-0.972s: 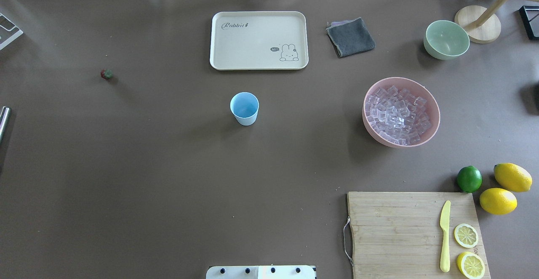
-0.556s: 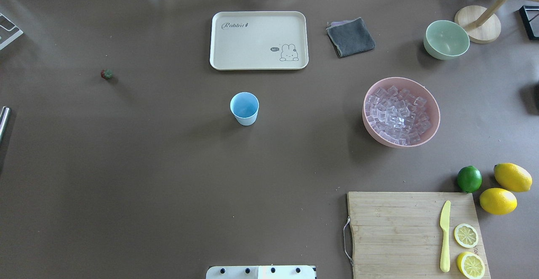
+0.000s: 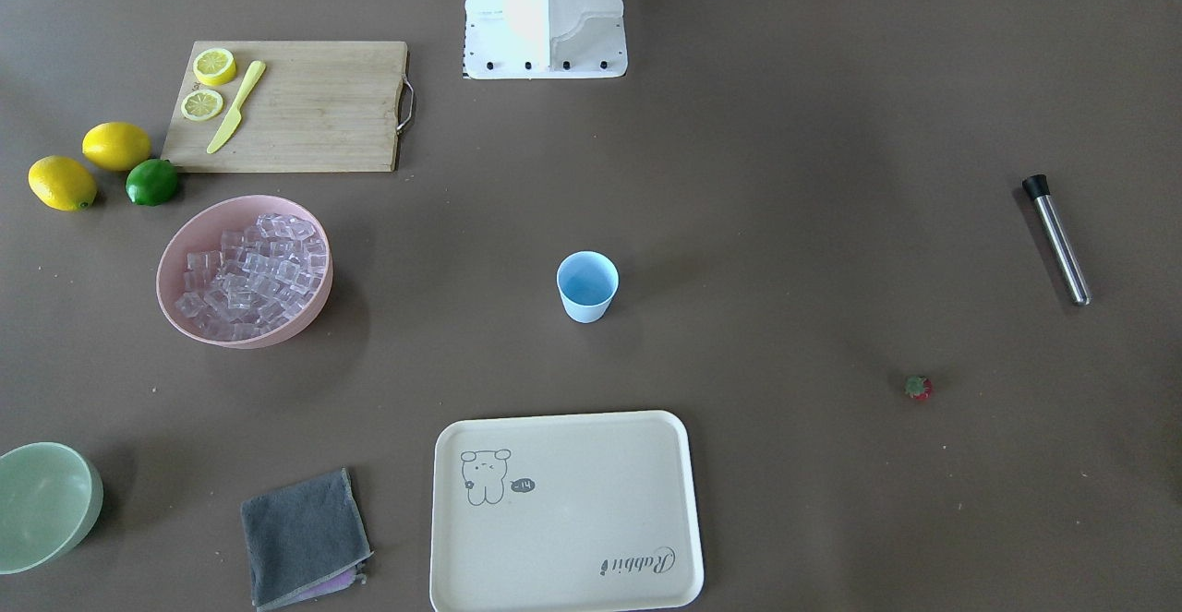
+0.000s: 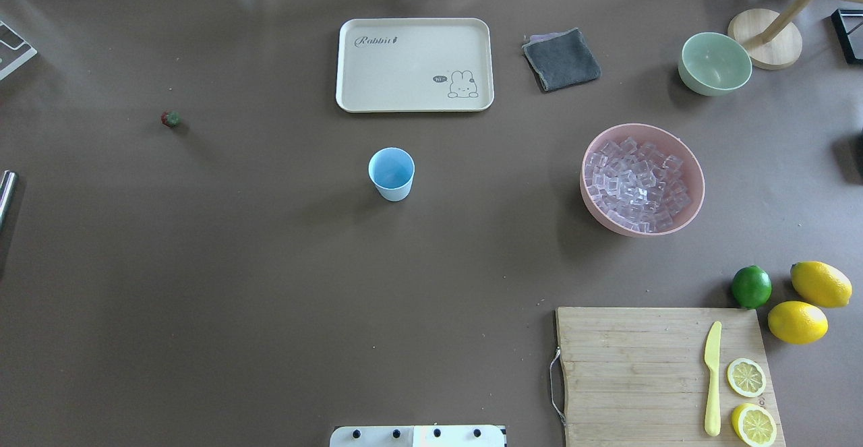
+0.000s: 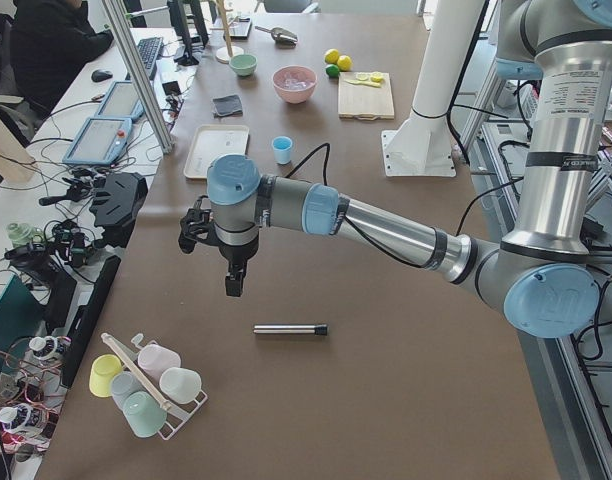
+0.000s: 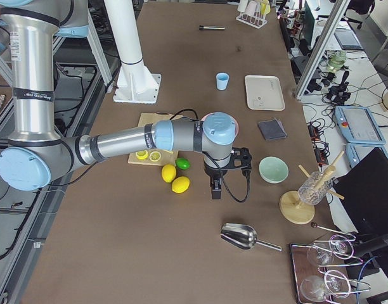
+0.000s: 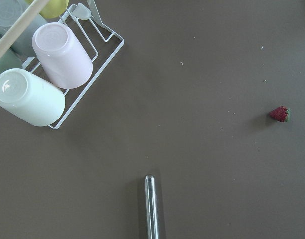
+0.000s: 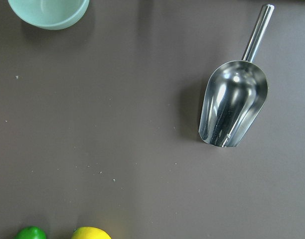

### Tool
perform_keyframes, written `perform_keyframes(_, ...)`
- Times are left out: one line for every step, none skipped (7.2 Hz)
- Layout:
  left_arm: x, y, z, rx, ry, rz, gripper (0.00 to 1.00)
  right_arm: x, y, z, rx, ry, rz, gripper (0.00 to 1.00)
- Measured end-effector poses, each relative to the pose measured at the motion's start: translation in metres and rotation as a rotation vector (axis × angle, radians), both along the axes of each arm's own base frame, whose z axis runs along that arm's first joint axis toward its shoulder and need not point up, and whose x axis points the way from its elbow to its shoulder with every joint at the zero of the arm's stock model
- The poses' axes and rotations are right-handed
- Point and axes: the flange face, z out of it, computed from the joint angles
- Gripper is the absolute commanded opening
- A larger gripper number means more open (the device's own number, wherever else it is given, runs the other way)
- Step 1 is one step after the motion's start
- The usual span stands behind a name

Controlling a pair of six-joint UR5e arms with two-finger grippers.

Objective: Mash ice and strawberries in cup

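Brown table (image 4: pixel 270 265): cup (image 4: pixel 391 174) upright, mouth up; strawberry (image 4: pixel 170 119) on its side

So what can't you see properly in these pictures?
Metal rod: overhead view, cut off by the left edge.
Strawberry: overhead view, too small for detail.
Green bowl: front-facing view, cut by the left edge.
Left gripper and right gripper: side views only, jaws too small to tell open or shut.

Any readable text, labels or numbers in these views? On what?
"Rabbit": cursive, in a corner of the cream tray.
"hi~": speech bubble beside the rabbit drawing on the same tray.
Printed labels on the left arm and right arm: too small to read.
Nothing else legible.
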Motion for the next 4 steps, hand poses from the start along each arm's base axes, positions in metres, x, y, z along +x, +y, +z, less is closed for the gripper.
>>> perform_keyframes(0.0, 0.003, -0.001, 0.001, 0.001, -0.001, 0.99, -0.015, -0.003, -0.013, -0.001, -0.004, 0.008, 1.0)
perform_keyframes(0.0, 0.005, -0.002, 0.001, 0.001, -0.001, 0.98, -0.037, -0.006, -0.035, 0.014, -0.012, 0.019, 1.0)
perform_keyframes(0.0, 0.005, -0.002, 0.003, 0.001, -0.001, 0.99, -0.065, -0.008, -0.056, 0.041, -0.026, 0.012, 1.0)
perform_keyframes(0.0, 0.005, -0.002, 0.003, -0.002, -0.002, 0.99, -0.095, -0.009, -0.076, 0.104, -0.048, -0.023, 1.0)
